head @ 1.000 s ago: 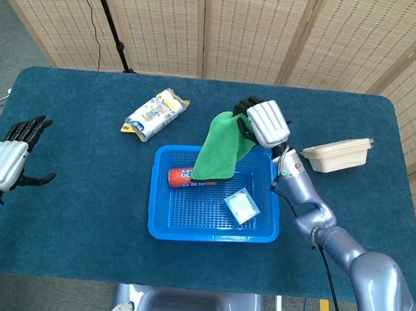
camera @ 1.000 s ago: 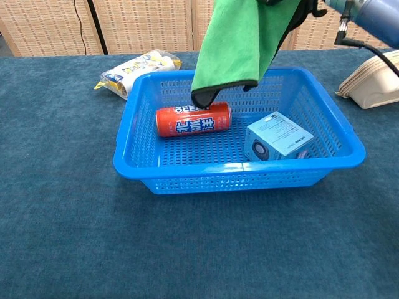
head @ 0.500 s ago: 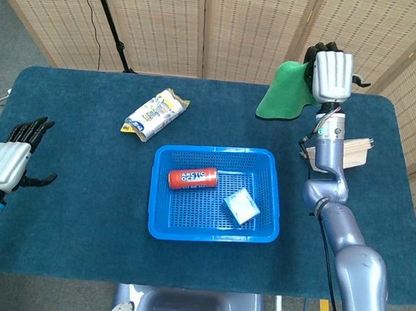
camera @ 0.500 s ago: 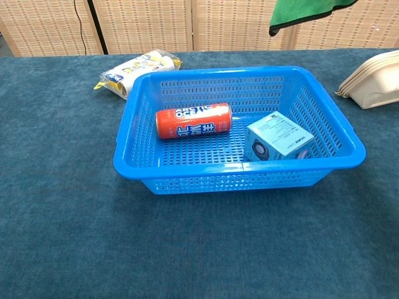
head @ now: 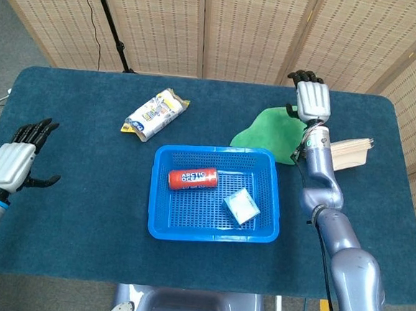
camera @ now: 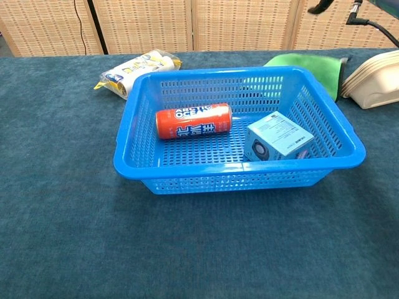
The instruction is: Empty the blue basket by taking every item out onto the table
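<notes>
The blue basket (head: pixel 212 236) (camera: pixel 237 173) stands mid-table, holding a red can (head: pixel 192 177) (camera: pixel 193 120) lying on its side and a light blue box (head: pixel 241 206) (camera: pixel 277 136). A green cloth (head: pixel 267 133) (camera: pixel 305 62) lies on the table just behind the basket's far right corner. My right hand (head: pixel 310 100) hovers over the cloth's right edge with nothing in it; the chest view catches only a dark fingertip at the top edge. At the table's left edge my left hand (head: pixel 16 161) is empty, fingers spread.
A white and yellow snack packet (head: pixel 156 113) (camera: pixel 134 70) lies behind the basket to the left. Stacked beige trays (head: pixel 351 154) (camera: pixel 377 84) sit at the right, close to the cloth and my right forearm. Wicker screens stand behind the table.
My right hand lifted the green cloth out of the basket, carried it back and right, and let it go onto the table. The left hand barely moved.
</notes>
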### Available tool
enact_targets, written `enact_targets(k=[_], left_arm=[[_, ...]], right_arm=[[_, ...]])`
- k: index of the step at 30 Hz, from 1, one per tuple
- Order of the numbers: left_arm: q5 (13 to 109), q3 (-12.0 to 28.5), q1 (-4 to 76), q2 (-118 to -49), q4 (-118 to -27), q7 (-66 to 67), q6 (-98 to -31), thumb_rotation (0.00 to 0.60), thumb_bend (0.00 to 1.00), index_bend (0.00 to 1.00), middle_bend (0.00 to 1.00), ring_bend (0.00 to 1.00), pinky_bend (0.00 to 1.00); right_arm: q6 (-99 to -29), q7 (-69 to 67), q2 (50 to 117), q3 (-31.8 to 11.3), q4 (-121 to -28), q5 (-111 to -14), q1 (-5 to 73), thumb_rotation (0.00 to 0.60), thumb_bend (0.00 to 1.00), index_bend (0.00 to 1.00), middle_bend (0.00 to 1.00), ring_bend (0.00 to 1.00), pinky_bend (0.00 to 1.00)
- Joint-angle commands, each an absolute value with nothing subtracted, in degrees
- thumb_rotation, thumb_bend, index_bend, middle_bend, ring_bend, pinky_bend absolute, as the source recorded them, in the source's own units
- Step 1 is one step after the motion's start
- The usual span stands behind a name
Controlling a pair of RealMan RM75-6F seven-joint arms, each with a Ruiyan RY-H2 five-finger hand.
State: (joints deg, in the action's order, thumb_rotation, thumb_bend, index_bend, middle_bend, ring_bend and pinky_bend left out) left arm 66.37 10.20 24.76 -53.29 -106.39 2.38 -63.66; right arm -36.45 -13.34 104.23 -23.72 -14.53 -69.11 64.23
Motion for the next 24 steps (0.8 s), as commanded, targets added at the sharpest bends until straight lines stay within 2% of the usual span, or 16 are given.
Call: enact_targets(k=[1, 6, 13, 17, 24], left_arm=[[66.2, 10.2, 25.0, -53.3, -106.2, 2.2, -63.2, 0.600, 0.18, 0.00, 0.00, 0.00, 0.00], [66.1, 10.3, 25.2, -53.3, -106.0, 2.0, -63.0, 0.600, 0.18, 0.00, 0.00, 0.00, 0.00], [66.6, 10.1, 25.3, -53.3, -106.2, 2.2, -63.0, 0.600, 0.18, 0.00, 0.00, 0.00, 0.00], [66.9, 10.0, 25.1, -53.3, -106.5, 2.4, -63.3, 0.600, 0.18, 0.00, 0.00, 0.00, 0.00], [66.9, 10.0, 25.0, -53.2, -106.6, 2.3, -63.5, 0.600, 0.18, 0.00, 0.00, 0.00, 0.00]], right_arm=[[-39.5, -14.5, 101.1, -22.6, -20.9, -70.0, 63.9, 0.600, 0.00, 0.00, 0.00, 0.00, 0.00], [-44.4, -17.1, 93.8, -20.9, -35.6, -72.9, 61.0, 0.600, 0.00, 0.00, 0.00, 0.00, 0.00], [-47.4, -17.7, 77.5, -16.5, -68.0, -78.9, 54.8, 0.600, 0.00, 0.00, 0.00, 0.00, 0.00], [-46.9, -16.6, 72.7, -14.6, -77.7, -81.1, 53.8, 0.600, 0.00, 0.00, 0.00, 0.00, 0.00], [-46.6, -14.0, 69.5, -11.1, -85.0, -86.2, 53.7, 0.600, 0.00, 0.00, 0.00, 0.00, 0.00]])
